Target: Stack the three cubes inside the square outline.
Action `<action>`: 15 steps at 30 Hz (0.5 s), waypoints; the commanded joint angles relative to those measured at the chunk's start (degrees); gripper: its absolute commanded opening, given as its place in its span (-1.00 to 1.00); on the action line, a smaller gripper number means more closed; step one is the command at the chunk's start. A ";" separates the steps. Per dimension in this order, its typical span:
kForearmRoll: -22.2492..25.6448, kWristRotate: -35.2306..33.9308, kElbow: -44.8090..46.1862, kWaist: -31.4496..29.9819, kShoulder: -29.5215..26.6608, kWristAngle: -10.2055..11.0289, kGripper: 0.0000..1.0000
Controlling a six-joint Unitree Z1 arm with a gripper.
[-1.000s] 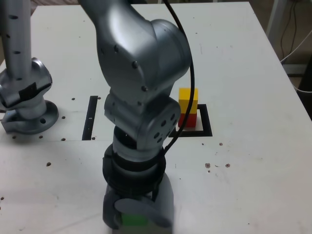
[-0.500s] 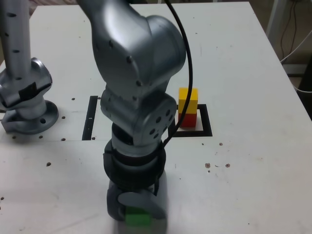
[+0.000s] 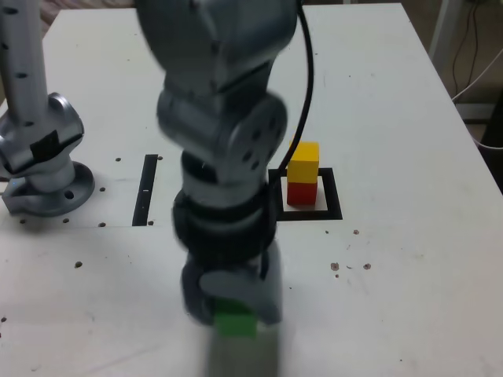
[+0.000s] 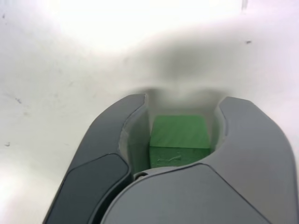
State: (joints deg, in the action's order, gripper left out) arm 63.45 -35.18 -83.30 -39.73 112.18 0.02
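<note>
The green cube (image 3: 236, 322) hangs just off the white table near its front edge, with a blurred shadow under it. My gripper (image 3: 233, 305) is shut on it. In the wrist view the green cube (image 4: 179, 140) sits between the two grey jaws of the gripper (image 4: 182, 100), which press on its sides. The yellow cube (image 3: 304, 154) stands on the red cube (image 3: 302, 192) inside the square outline (image 3: 333, 195), to the exterior view's right of my arm. The arm hides the outline's left part.
A narrow black strip (image 3: 146, 188) lies on the table to the exterior view's left of my arm. A grey arm base (image 3: 43, 157) stands at the exterior view's far left. A black cable (image 3: 308, 86) hangs beside the arm. Dark specks (image 3: 350, 267) dot the tabletop.
The jaws have closed on the green cube and lifted it off the table. The arm has risen and shifted slightly toward the exterior view's right.
</note>
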 commanded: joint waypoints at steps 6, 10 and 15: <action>13.39 19.70 -8.64 11.60 -4.89 -0.16 -0.72; 16.10 25.48 -11.16 17.15 -5.58 0.54 -0.72; 18.58 31.23 -12.50 24.86 -5.72 0.94 -0.72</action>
State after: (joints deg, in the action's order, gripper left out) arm 81.63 -6.25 -95.06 -16.74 106.68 0.84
